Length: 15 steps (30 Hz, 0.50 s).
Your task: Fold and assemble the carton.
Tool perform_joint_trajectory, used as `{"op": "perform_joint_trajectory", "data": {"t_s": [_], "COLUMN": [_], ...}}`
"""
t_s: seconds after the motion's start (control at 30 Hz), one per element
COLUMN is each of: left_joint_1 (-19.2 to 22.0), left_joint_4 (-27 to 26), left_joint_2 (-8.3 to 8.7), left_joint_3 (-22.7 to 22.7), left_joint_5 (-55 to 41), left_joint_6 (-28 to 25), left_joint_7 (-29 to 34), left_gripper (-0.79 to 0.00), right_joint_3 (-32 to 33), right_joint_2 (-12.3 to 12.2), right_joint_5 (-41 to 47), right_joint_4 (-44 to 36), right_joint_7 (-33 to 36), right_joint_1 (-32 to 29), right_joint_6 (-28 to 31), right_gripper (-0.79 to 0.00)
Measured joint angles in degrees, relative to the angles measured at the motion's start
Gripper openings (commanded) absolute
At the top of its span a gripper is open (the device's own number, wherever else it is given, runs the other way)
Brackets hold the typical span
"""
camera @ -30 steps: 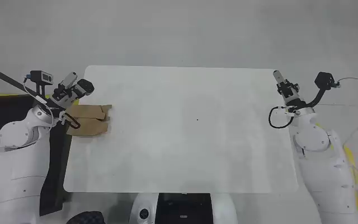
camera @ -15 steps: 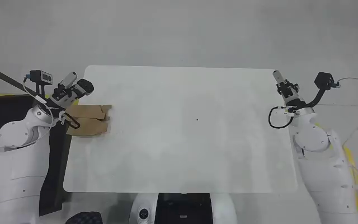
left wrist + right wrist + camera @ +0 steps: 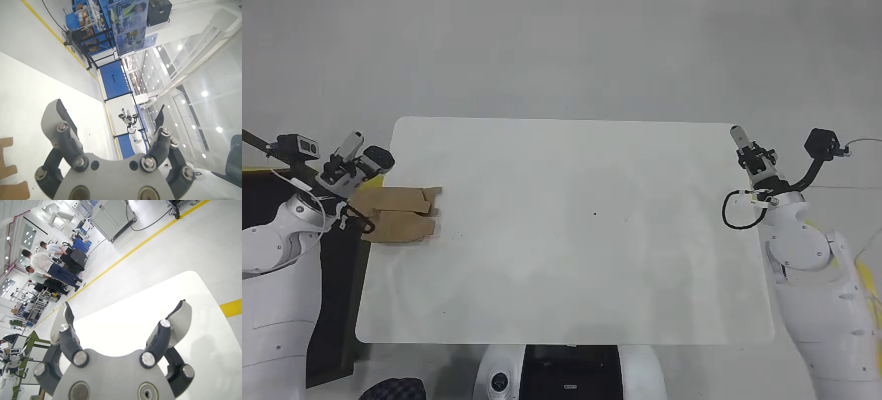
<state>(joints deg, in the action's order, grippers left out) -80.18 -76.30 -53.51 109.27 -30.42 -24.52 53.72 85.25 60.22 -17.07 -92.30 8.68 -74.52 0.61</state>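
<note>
1. White desk [image 3: 572, 230] carries the flat carton [image 3: 402, 213] at the frame's left edge, probably for my left arm's reach.
2. My left pincer [image 3: 110, 106] hovers just beside it, apart, empty.
3. My right pincer [image 3: 123, 305], also apart, sits far right.

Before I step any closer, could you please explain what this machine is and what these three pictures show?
It is a two-armed robot, each arm ending in a two-fingered gripper. One picture looks down from above at a white table; the other two come from cameras on the wrists. A flat brown carton lies at the table's edge, not yet assembled. The left gripper is beside it, open and holding nothing. The right gripper is at the opposite side, near a corner, also open and empty.
</note>
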Motion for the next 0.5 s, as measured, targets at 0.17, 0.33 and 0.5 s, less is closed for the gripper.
{"op": "perform_joint_trajectory", "data": {"t_s": [0.17,0.33,0.5], "left_joint_1": [-1.88,-4.57,-5.91], "left_joint_4": [4.64,8.94,12.89], "left_joint_2": [0.32,0.38,0.42], "left_joint_3": [3.82,7.38,9.89], "left_joint_5": [-1.08,-3.17,-4.57], "left_joint_6": [-2.68,-4.77,-6.59], "left_joint_7": [0.18,-1.31,-2.55], "left_gripper": [0.000,0.000,0.000], "right_joint_3": [0.00,0.00,0.00], "right_joint_2": [0.00,0.00,0.00], "right_joint_5": [0.00,0.00,0.00], "right_joint_4": [0.00,0.00,0.00], "right_joint_7": [0.00,0.00,0.00], "right_joint_1": [0.00,0.00,0.00], "right_joint_6": [0.00,0.00,0.00], "right_gripper": [0.000,0.000,0.000]}}
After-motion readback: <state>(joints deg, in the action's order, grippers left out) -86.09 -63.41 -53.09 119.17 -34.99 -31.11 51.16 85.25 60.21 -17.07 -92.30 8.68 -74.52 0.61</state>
